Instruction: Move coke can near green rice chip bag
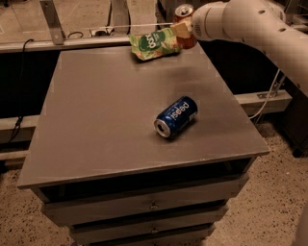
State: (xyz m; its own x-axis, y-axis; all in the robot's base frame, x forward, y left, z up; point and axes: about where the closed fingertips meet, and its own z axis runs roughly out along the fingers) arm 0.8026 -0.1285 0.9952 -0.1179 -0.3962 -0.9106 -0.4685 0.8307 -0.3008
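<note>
Looking through the camera view, you had the end effector [183,30] clenched around the coke can [185,11], which stood upright at the counter's [106,120] far corner. The bag [153,42] lay just beside the can, toward the middle of the back edge, its long axis along that edge. Your coming move looked like a straight set-down. The Pepsi can [176,116] lay well apart.

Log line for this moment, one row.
gripper: right of bag, shut on coke can | coke can: upright | Pepsi can: on its side
</note>
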